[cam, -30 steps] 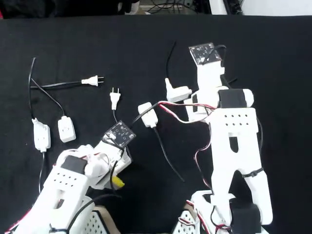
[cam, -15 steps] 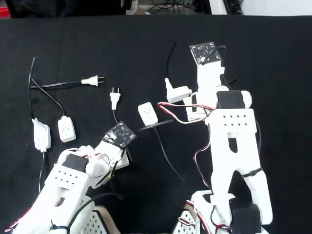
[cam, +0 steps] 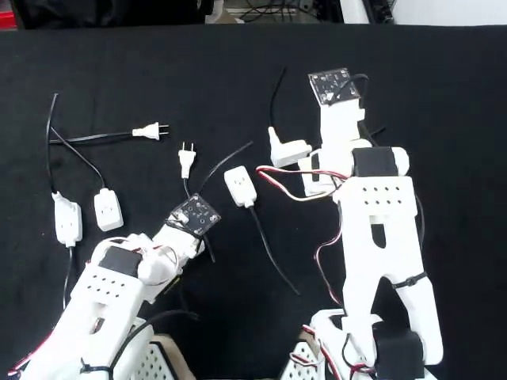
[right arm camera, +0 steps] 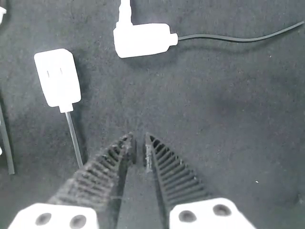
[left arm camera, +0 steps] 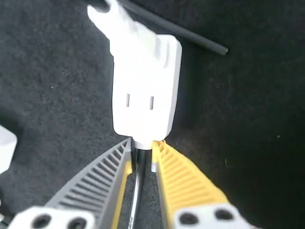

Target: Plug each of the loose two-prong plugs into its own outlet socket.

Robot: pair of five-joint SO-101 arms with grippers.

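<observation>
My left gripper [left arm camera: 141,145] is shut on a thin black cable, right at the near end of a white two-slot socket [left arm camera: 143,95]. In the high view that arm's wrist [cam: 194,215] covers the fingers; a short black cable [cam: 230,162] runs up and right from it. Two loose two-prong plugs [cam: 150,131] [cam: 186,158] lie to the left. Another white socket [cam: 240,186] [right arm camera: 55,76] lies mid-table. My right gripper [right arm camera: 138,140] is shut on nothing, above bare cloth near a white angled plug [right arm camera: 143,39] [cam: 287,149].
Two more white sockets [cam: 108,210] [cam: 67,220] lie at the far left with their black cables looping around them. A long cable [cam: 269,249] trails from the middle socket toward the front. The black cloth [cam: 444,95] covers the table, with free room at the right.
The left arm has moved slightly up and left. The short black cable swung from lying across below the socket to pointing up and right. The right arm kept still.
</observation>
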